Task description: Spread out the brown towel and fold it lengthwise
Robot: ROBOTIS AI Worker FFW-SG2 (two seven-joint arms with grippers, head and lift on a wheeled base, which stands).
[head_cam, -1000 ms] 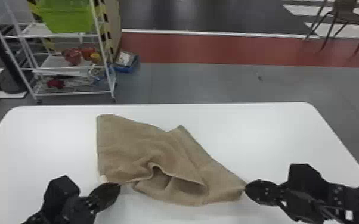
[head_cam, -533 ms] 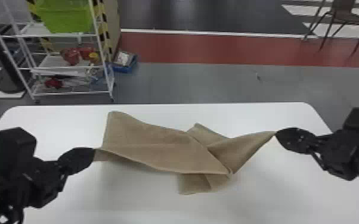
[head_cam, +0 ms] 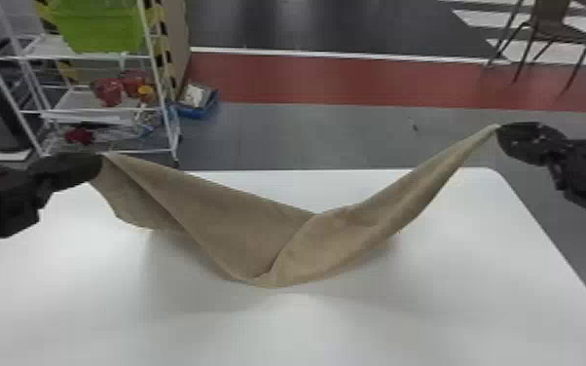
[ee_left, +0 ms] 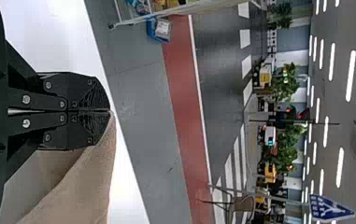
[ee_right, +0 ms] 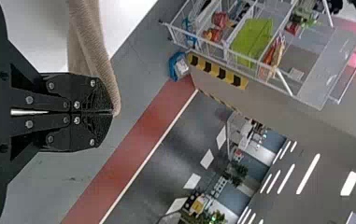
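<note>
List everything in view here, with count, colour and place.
towel: one, brown, hanging between the grippers
table: one, white, beneath the towel
rack: one, white, beyond table's left side
bin: one, green, on the rack
objects: several, red and yellow, on the rack
box: one, blue, floor beside the rack
chair: one, brown, far right on floor
stripe: one, red, across the floor
plants: several, green, background
sign: one, blue, background
lights: many, white, overhead
left gripper: one, black, shut on towel's left end
right gripper: one, black, shut on towel's right end
</note>
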